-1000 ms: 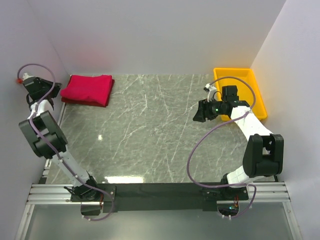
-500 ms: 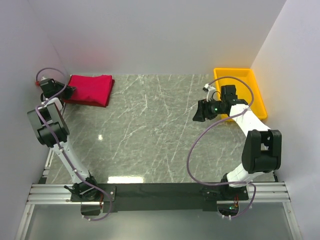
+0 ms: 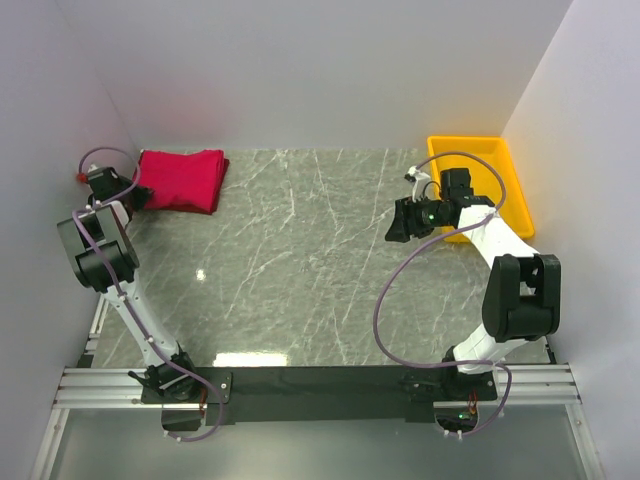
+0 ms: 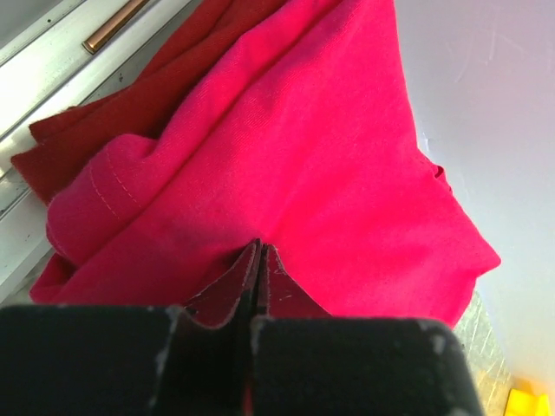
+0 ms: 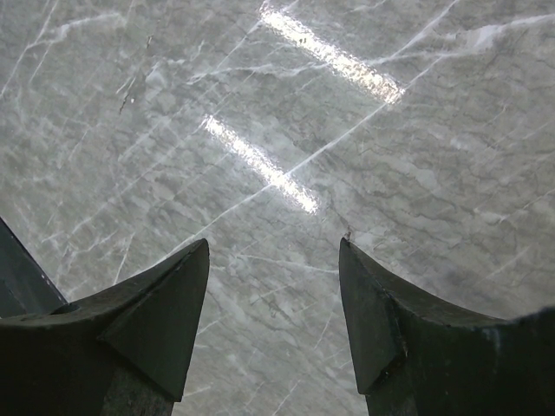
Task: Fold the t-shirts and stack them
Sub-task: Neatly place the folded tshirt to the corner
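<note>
Crimson cloth t-shirt atop darker red t-shirt, far-left corner: left gripper shut and empty, pressing on its left edge, w/ cloth lying rightward. Right gripper jaws apart, way off over table.

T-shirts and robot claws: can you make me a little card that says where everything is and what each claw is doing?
bright crimson t-shirt: folded, on top of the pile, far left corner of the table
darker red t-shirt: underneath, its edge peeking out
left gripper: shut, holding nothing, pressing on the bright crimson t-shirt
right gripper: open, holding nothing, above bare table
yellow tray: far right corner
</note>
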Action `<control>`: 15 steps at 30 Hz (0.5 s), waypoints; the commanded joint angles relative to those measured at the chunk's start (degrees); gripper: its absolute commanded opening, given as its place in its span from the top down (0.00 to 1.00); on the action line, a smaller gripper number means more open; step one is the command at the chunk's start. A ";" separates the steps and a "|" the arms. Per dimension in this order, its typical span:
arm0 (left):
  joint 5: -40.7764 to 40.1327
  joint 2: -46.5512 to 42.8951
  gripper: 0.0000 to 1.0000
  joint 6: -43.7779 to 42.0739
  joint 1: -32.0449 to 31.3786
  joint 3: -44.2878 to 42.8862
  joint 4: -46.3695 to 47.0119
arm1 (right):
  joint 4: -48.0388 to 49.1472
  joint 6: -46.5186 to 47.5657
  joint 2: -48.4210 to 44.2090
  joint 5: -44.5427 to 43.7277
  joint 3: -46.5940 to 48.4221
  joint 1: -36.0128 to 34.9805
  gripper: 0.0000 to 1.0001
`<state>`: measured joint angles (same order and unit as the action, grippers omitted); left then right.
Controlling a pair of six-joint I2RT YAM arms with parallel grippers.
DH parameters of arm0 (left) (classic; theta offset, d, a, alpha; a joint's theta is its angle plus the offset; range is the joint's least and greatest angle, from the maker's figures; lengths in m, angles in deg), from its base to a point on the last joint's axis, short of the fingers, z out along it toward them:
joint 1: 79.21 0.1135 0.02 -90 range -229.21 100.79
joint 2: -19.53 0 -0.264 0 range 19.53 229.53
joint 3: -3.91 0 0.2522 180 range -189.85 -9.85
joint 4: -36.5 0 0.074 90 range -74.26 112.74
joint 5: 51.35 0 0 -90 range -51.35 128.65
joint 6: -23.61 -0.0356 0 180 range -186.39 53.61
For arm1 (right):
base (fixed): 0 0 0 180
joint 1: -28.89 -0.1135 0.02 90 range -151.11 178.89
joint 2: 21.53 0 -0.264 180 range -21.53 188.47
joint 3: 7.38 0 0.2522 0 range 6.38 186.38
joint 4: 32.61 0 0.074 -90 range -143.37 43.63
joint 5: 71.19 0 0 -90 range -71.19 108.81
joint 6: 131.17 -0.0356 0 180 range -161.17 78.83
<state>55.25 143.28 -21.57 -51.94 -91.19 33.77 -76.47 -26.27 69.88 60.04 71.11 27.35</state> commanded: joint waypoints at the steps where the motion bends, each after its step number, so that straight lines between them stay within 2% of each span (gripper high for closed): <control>1: -2.63 1.68 0.95 0.36 1.56 0.13 -1.98 | -0.48 0.84 -0.45 0.25 2.33 -0.57 0.32; 7: -1.58 -4.73 0.77 -1.84 1.56 -0.31 0.92 | -0.39 0.84 -1.33 0.34 2.16 -0.57 0.32; 12: 1.94 -9.30 0.75 -1.93 0.95 -0.93 -0.13 | 0.23 0.57 -2.03 0.69 1.19 -0.66 0.32; 15: 5.10 -10.89 0.75 -0.70 0.33 1.62 1.18 | 0.05 0.66 -2.29 0.60 1.19 -0.66 0.32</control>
<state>57.83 137.59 -22.21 -51.94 -90.65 31.75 -76.89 -26.27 69.86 60.06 71.11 27.24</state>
